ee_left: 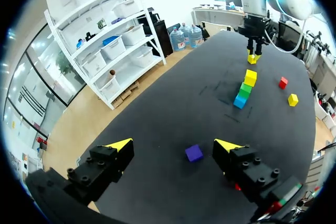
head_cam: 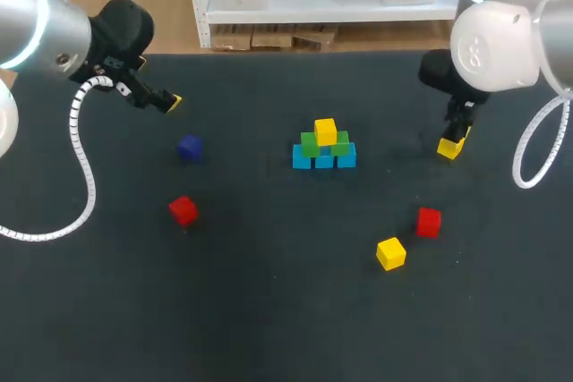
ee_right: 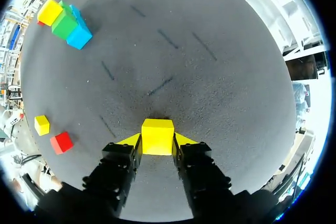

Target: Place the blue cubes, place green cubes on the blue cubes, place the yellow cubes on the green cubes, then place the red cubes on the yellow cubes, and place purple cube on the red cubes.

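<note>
At the table's middle stands a small pyramid: light blue cubes (head_cam: 323,158) at the base, two green cubes (head_cam: 311,143) on them, one yellow cube (head_cam: 325,131) on top. Right of it, my right gripper (head_cam: 452,145) points down, shut on a yellow cube (ee_right: 157,136) that rests on the mat, both fingertips against its sides. My left gripper (head_cam: 170,102) hangs open at the far left, above and behind the purple cube (head_cam: 189,147), which lies just ahead of its fingers (ee_left: 193,153). A loose yellow cube (head_cam: 390,253) and a red cube (head_cam: 429,221) lie front right.
Another red cube (head_cam: 183,210) sits front left, below the purple one. The black mat (head_cam: 286,310) covers the whole table. The left arm's white coiled cable (head_cam: 82,167) hangs over the left side.
</note>
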You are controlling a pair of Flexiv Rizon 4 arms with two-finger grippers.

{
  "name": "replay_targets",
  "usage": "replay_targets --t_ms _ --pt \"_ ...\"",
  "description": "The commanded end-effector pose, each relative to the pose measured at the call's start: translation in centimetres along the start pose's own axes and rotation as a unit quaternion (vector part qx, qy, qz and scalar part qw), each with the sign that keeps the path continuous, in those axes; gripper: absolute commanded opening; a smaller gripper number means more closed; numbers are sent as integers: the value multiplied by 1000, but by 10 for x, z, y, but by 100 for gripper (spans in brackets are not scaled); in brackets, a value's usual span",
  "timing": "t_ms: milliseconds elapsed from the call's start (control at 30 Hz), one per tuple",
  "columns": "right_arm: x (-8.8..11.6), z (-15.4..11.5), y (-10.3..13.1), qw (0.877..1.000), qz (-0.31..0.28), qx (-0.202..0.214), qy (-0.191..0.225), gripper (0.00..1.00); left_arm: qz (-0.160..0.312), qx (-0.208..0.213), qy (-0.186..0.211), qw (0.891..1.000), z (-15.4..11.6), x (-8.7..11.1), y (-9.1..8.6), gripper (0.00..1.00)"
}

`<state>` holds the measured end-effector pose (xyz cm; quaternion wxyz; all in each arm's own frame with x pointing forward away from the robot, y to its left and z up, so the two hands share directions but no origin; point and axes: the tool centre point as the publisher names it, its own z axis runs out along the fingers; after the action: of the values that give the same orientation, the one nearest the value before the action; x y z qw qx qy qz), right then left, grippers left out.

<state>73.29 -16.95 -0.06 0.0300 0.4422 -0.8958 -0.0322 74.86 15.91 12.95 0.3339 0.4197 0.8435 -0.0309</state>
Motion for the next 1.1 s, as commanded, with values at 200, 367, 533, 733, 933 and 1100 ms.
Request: replay_targets --t_ms 200,367,533,733,933,1100 --pt "6 -23 -2 1000 -22 18 -13 0 2 4 -3 1000 -1 2 2 100" --pt "8 -52 1 997 -63 35 -24 0 2 4 -3 1000 -1 2 2 100" --pt "3 -78 8 993 -100 57 -39 0 2 4 -3 1000 -1 2 2 100" --pt "-14 -96 24 986 -139 69 -54 0 2 4 -3 1000 -1 2 2 100" --pt "-28 -99 40 981 -167 70 -62 0 2 4 -3 1000 -1 2 2 100" --pt "-34 -103 49 978 -188 66 -61 0 2 4 -3 1000 -1 2 2 100"
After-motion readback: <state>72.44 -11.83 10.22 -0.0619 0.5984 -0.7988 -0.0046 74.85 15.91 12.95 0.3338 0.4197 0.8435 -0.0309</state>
